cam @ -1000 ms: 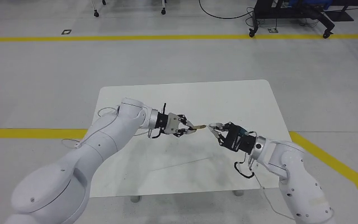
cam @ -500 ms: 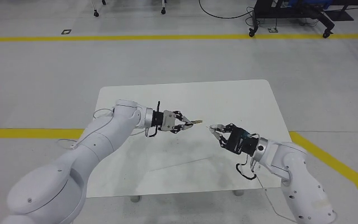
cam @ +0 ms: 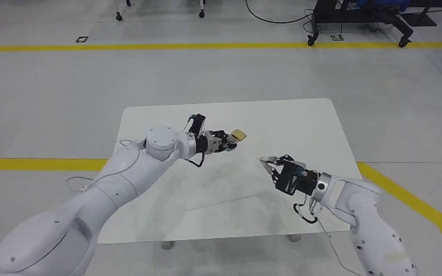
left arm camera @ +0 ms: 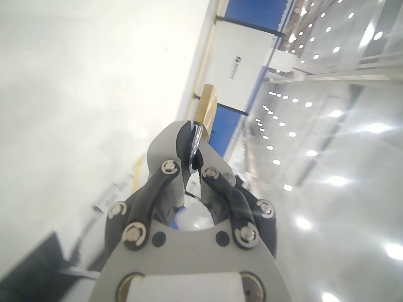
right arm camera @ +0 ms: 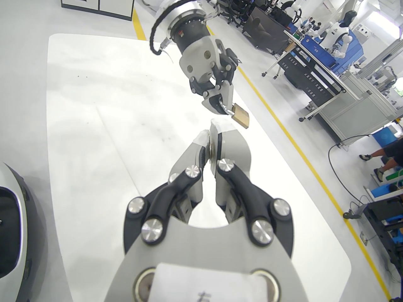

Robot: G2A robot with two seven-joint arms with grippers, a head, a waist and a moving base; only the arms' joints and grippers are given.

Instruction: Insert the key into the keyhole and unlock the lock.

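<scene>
A brass padlock (cam: pixel 239 134) hangs in the air above the white table (cam: pixel 297 121), held by its shackle (left arm camera: pixel 195 141) in my left gripper (cam: pixel 226 139), which is shut on it. In the left wrist view the lock body (left arm camera: pixel 206 109) sticks out past the fingertips. My right gripper (cam: pixel 268 161) is shut on a thin metal key (right arm camera: pixel 209 149), seen edge-on between its pads. In the right wrist view the padlock (right arm camera: pixel 241 116) and left gripper (right arm camera: pixel 220 102) sit just beyond my right gripper (right arm camera: pixel 210 131), with a small gap between them.
The white table (right arm camera: pixel 94 95) has rounded corners, and both grippers hover over its middle. Yellow floor lines (cam: pixel 207 47) run behind and beside it. A dark wheeled cart (cam: pixel 359 21) stands far back on the right.
My left arm has swung the padlock toward the table's far side and turned its wrist. The right gripper with the key has barely moved, but the gap between key and lock has widened.
</scene>
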